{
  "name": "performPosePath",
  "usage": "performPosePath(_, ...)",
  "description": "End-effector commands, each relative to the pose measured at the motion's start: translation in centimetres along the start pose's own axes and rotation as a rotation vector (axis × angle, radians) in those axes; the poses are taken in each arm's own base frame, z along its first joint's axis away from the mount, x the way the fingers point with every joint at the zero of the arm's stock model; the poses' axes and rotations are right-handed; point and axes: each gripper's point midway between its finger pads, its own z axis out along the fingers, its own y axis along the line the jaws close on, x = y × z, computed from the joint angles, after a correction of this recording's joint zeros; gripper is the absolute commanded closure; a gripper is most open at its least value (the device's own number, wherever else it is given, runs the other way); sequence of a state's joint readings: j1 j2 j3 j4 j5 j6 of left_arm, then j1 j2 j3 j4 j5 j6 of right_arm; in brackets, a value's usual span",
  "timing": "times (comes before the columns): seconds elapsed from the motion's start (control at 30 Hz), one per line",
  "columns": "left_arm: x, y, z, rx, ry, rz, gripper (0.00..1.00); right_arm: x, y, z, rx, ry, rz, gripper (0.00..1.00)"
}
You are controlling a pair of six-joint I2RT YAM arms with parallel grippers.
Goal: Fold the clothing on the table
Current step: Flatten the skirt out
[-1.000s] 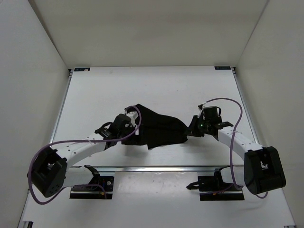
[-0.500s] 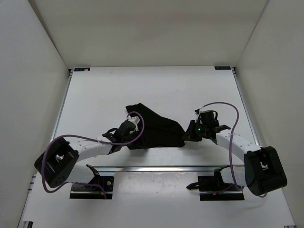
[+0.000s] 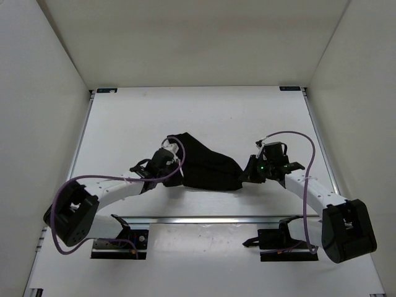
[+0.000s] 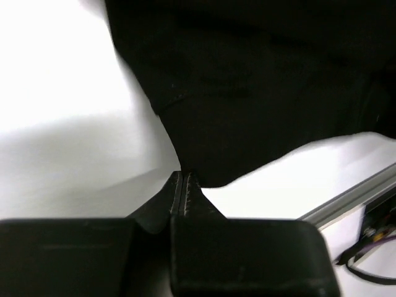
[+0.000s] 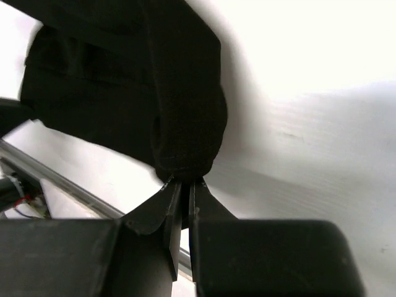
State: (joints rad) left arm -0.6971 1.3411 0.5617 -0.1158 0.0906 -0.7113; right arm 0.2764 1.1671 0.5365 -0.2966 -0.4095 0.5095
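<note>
The clothing (image 3: 207, 166) lies bunched on the counter (image 3: 204, 114), a little below the centre of the top view and between the two arms. It sits nearer the bottom rail than the upper edge.

The left jaws are clenched on a thin edge of fabric at the garment's lower left. In the left wrist view the cloth runs down to a point right at the closed tips. The right jaws are clenched on a thicker rolled wad at the garment's right end, which bulges just above the tips in the right wrist view.

The step in hand looks like a two-point pickup to spread or fold the piece. To do it well, both arms should probably rise together and draw slightly apart so the cloth hangs taut. They can then carry it toward the upper part of the frame and lay it down flat. The left pinch looks shallow, so a sudden tug could pull it free.

Compared with a second ago, the left jaws have gone from spread to shut. The loose flap that hung toward bottom centre is now tucked in, leaving a straighter lower edge.
</note>
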Motion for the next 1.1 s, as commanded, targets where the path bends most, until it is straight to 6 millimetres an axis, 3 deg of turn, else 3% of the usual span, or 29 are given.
performPosePath(0.0,-5.9,-0.6,-3.4,0.003,-0.153,0.053,1.0,-4.4,2.8,-2.5,-0.076,-0.121,-0.107,1.0)
performPosePath(0.07,-8.6,-0.8,-4.9,0.014,-0.2,0.061,1.0,-5.5,4.0,-3.1,-0.137,-0.142,-0.128,1.0)
performPosePath(0.1,-11.0,-1.3,-5.9,0.027,-0.251,0.078,1.0,-6.7,4.9,-3.7,-0.173,-0.158,-0.143,1.0)
performPosePath(0.17,-16.2,-3.1,-8.1,0.053,-0.337,0.125,1.0,-11.0,8.7,-5.9,-0.263,-0.234,-0.226,0.99)
performPosePath(0.2,-17.0,-3.2,-8.2,0.04,-0.328,0.146,1.0,-12.1,9.3,-6.2,-0.271,-0.232,-0.234,1.0)
performPosePath(0.23,-20.3,-5.3,-10.2,0.063,-0.403,0.182,1.0,-15.3,11.9,-8.3,-0.304,-0.309,-0.312,1.0)
performPosePath(0.27,-21.3,-5.6,-10.4,0.042,-0.406,0.206,1.0,-16.4,12.8,-8.5,-0.303,-0.311,-0.336,1.0)
performPosePath(0.37,-28.7,-10.5,-16.9,0.06,-0.618,0.285,1.0,-24.1,19.0,-14.5,-0.32,-0.525,-0.501,1.0)
performPosePath(0.47,-32.2,-11.9,-21.3,0.074,-0.754,0.287,1.0,-27.0,20.5,-17.3,-0.362,-0.61,-0.484,1.0)
performPosePath(0.53,-32.6,-12.3,-22.7,0.079,-0.799,0.3,1.0,-27.5,20.1,-18.4,-0.368,-0.638,-0.446,1.0)
performPosePath(0.57,-32.4,-12.3,-23.2,0.061,-0.821,0.313,1.0,-27.4,18.9,-18.2,-0.337,-0.647,-0.417,0.99)
performPosePath(0.6,-31.9,-11.7,-23.4,0.028,-0.824,0.304,1.0,-26.9,18.4,-18.1,-0.34,-0.631,-0.417,1.0)
performPosePath(0.67,-30.8,-11.3,-23.9,0.014,-0.821,0.301,1.0,-25.5,19.0,-19.9,-0.323,-0.671,-0.437,1.0)
performPosePath(0.7,-30.1,-10.6,-23.7,0.004,-0.822,0.295,1.0,-24.8,17.3,-18.4,-0.281,-0.669,-0.375,1.0)
performPosePath(0.73,-29.7,-10.4,-24.3,0.008,-0.828,0.28,1.0,-25.1,16.5,-19.5,-0.263,-0.734,-0.332,1.0)
performPosePath(0.77,-29.4,-9.8,-24.1,0.011,-0.813,0.26,1.0,-23.2,14.7,-18.6,-0.351,-0.649,-0.228,1.0)
performPosePath(0.8,-28.9,-9.6,-24.4,0.011,-0.8,0.249,1.0,-21.8,14.2,-17.3,-0.448,-0.603,-0.14,1.0)
performPosePath(0.83,-28.4,-9.6,-24.7,0.007,-0.799,0.253,1.0,-20.5,13.1,-17.4,-0.515,-0.588,-0.103,1.0)
performPosePath(0.93,-26.9,-9.8,-25.0,0.004,-0.784,0.254,1.0,-18.0,12.2,-16.5,-0.461,-0.55,-0.06,0.99)
performPosePath(1.03,-25.7,-10.0,-25.6,0.008,-0.766,0.252,1.0,-16.6,13.2,-17.5,-0.445,-0.54,-0.105,0.99)
performPosePath(1.07,-25.0,-10.3,-25.6,0.013,-0.762,0.261,1.0,-16.2,13.7,-18.8,-0.448,-0.577,-0.127,1.0)
